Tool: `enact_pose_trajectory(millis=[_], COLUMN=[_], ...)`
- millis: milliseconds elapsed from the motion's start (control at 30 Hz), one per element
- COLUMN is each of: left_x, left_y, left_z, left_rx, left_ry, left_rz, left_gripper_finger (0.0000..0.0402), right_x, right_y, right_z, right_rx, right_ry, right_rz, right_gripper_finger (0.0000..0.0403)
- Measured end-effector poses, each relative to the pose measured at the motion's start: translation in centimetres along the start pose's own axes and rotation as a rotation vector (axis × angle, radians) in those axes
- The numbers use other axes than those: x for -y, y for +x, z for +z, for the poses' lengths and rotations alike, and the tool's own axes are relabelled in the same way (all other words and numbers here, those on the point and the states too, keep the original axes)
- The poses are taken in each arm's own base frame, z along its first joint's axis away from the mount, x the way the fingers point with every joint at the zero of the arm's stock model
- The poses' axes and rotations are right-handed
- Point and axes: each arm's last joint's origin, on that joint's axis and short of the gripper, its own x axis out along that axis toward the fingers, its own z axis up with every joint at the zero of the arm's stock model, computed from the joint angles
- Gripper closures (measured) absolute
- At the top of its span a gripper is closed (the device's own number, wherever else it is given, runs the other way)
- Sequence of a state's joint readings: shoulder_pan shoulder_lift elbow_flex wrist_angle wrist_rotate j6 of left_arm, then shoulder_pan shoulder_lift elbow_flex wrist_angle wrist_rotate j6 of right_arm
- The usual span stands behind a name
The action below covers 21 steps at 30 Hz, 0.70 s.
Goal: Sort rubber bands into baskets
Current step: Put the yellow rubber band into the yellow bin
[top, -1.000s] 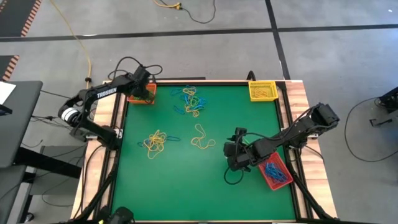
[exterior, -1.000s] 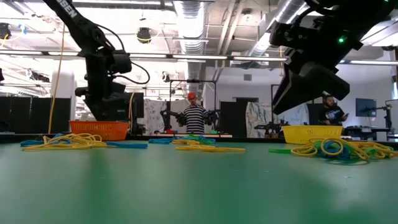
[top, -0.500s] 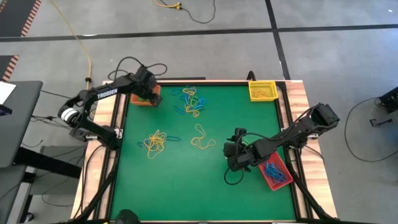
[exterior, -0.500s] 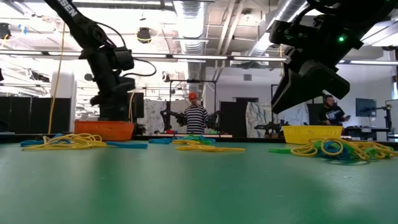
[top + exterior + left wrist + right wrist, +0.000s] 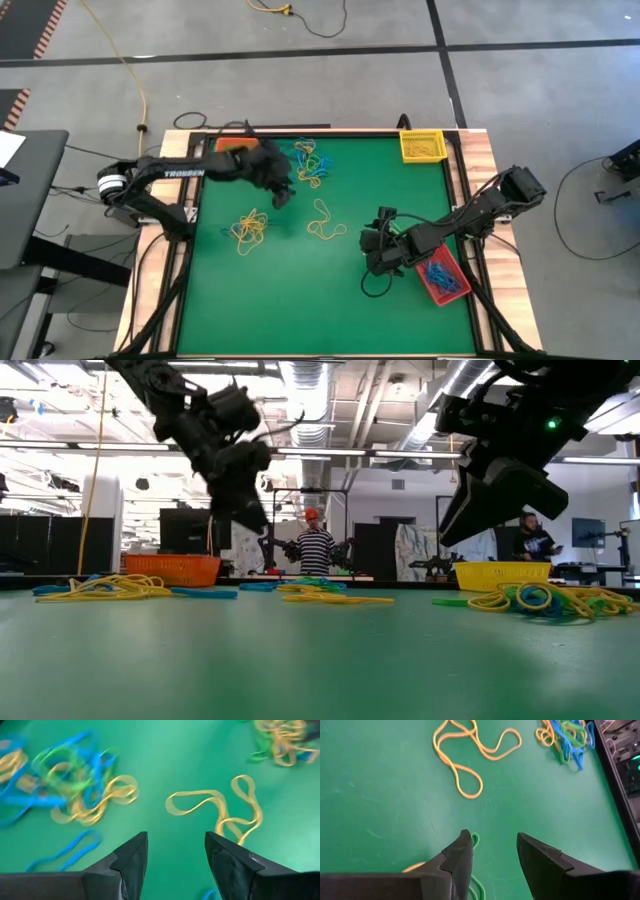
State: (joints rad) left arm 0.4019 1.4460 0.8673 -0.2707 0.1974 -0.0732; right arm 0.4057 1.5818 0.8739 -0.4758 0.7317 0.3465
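Green felt table (image 5: 330,290), thin rubber bands (image 5: 322,222).

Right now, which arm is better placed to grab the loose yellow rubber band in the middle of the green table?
Neither, really. Both grippers' open fingers hover close to the loose yellow rubber band.

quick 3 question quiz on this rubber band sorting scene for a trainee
1. True or false: the left gripper is shut on a rubber band.
2. Which basket holds blue bands? A. orange basket B. yellow basket C. red basket
3. Fill in: the right gripper hangs over the green table next to the ___ basket.

Key: 1. False, its fingers stand open and empty. 2. C. 3. red.
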Motion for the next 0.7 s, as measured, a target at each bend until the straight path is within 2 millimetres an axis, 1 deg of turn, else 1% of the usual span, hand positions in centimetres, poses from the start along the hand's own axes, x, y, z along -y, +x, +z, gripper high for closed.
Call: enact_pose_trajectory(millis=[133, 333, 533, 700], left_x=[3.6, 7.9, 11.5, 13.4], left_y=[0.5, 0.7, 0.5, 0.5], left_z=[0.1, -0.3, -1.1, -2.2], left_rx=[0.049, 0.103, 0.169, 0.215], left_ry=[0.096, 0.196, 0.275, 0.316], left_rz=[0.002, 0.007, -0.001, 0.010], left_gripper_finger=[0.0215, 0.0215, 0.0215, 0.0215], right_x=[0.0, -0.1, 0.3, 0.6], right_y=[0.3, 0.4, 0.7, 1.1], right_z=[-0.5, -0.6, -0.3, -0.2], right_rx=[-0.009, -0.011, -0.006, -0.023], right_ry=[0.024, 0.031, 0.051, 0.059], right_rz=[-0.002, 0.020, 0.017, 0.039], right_gripper_finger=[0.0212, 0.0212, 0.0212, 0.0212])
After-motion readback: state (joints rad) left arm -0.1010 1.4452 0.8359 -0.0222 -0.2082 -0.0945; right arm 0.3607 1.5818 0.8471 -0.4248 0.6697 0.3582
